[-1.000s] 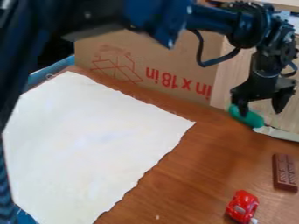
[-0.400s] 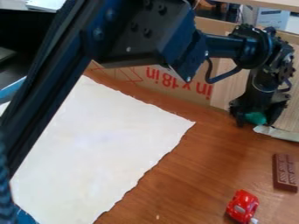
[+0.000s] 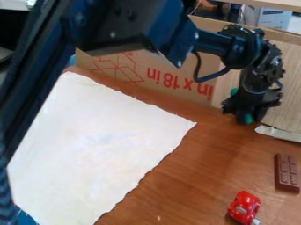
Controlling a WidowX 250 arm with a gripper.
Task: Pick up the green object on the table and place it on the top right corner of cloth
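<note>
The step in hand seems to be the taking of the green object (image 3: 248, 119). The black gripper (image 3: 249, 120) looks closed on it, with green showing between its fingers and also higher, at its left side. Both are beyond the right corner of the white cloth (image 3: 100, 140), in front of the cardboard (image 3: 170, 77). I cannot tell if the object is free from the table (image 3: 206, 162). The next move, I judge, calls for a small lift, then carrying it to that corner, lowering gently and opening.
</note>
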